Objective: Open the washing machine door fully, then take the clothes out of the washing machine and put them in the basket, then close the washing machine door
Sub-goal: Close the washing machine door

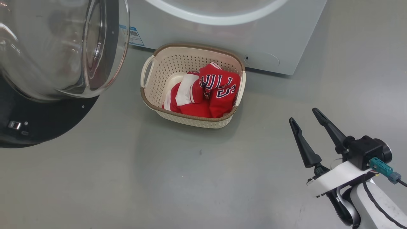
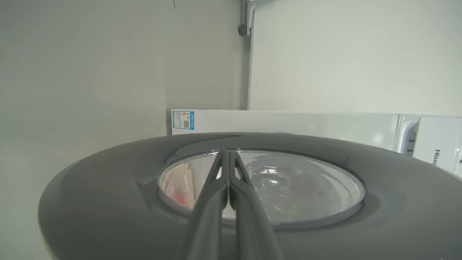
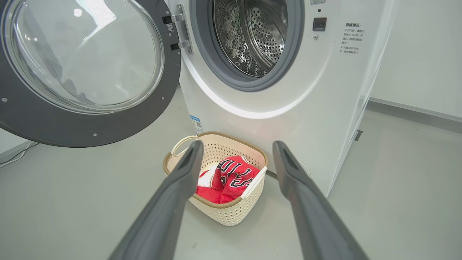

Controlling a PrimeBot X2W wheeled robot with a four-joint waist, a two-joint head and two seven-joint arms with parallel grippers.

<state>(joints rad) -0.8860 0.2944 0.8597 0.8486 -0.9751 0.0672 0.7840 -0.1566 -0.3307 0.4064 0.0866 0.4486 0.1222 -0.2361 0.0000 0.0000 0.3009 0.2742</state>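
The washing machine door (image 1: 47, 124) stands swung open at the upper left, its glass bowl bulging toward me. My left gripper (image 2: 227, 153) is shut with nothing in it, its tips lying over the outer face of the door (image 2: 90, 202) at the edge of the glass. The basket (image 1: 178, 60) sits on the floor against the washing machine (image 1: 270, 41), and the clothes (image 1: 216, 92), a red jersey with white fabric, lie inside it. The steel drum (image 3: 252, 36) looks bare. My right gripper (image 1: 303, 115) hangs open to the basket's right; the basket (image 3: 231, 213) and clothes (image 3: 231, 177) show between its fingers.
Grey floor (image 1: 159, 178) spreads in front of the basket and around my right arm. A thin cable (image 3: 14, 155) runs along the floor under the open door. A wall corner with a pipe (image 2: 245, 54) stands behind the machine.
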